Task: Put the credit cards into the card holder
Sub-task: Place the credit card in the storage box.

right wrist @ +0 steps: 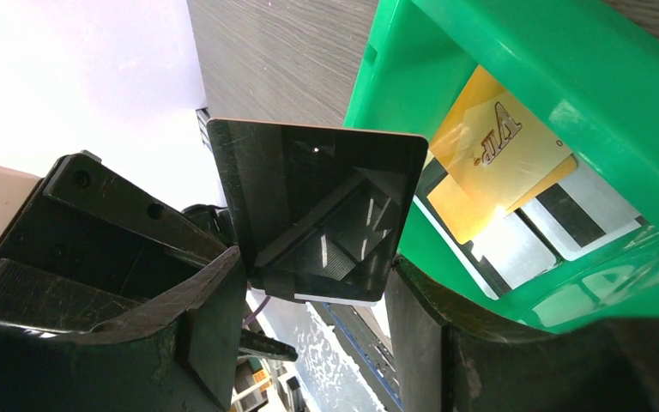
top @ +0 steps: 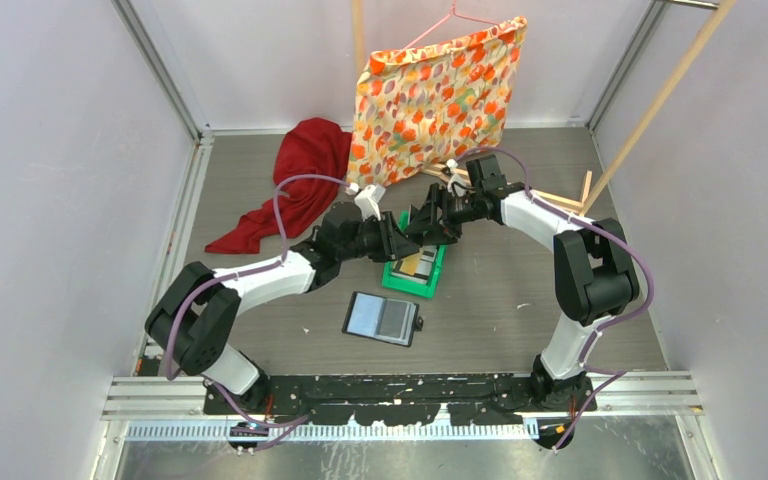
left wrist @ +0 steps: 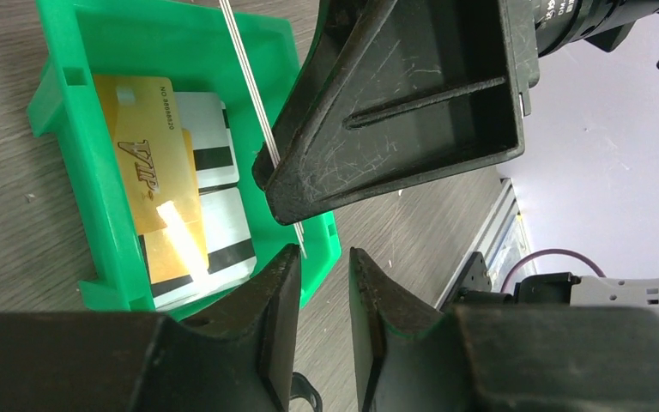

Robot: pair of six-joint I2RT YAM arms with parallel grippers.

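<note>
The card holder (top: 382, 318) lies open on the table, grey-blue pages up, in front of the green tray (top: 410, 288). The tray (left wrist: 64, 163) holds a gold VIP card (left wrist: 150, 163) on top of white-grey cards (left wrist: 219, 142) with black stripes. They also show in the right wrist view: the gold card (right wrist: 498, 146) and a white-grey card (right wrist: 515, 249). My right gripper (right wrist: 313, 275) is shut on a dark shiny card (right wrist: 317, 206), held above the tray's far half. That card shows edge-on in the left wrist view (left wrist: 253, 94). My left gripper (left wrist: 324, 275) is narrowly open and empty, just under the card's tip. Both grippers meet over the tray: the left gripper (top: 400, 245) and the right gripper (top: 425, 228).
A red cloth (top: 295, 180) lies at the back left. A floral bag (top: 435, 95) hangs on a hanger at the back. Wooden sticks (top: 570, 200) lie behind the right arm, and a wooden pole (top: 660, 100) leans at the right.
</note>
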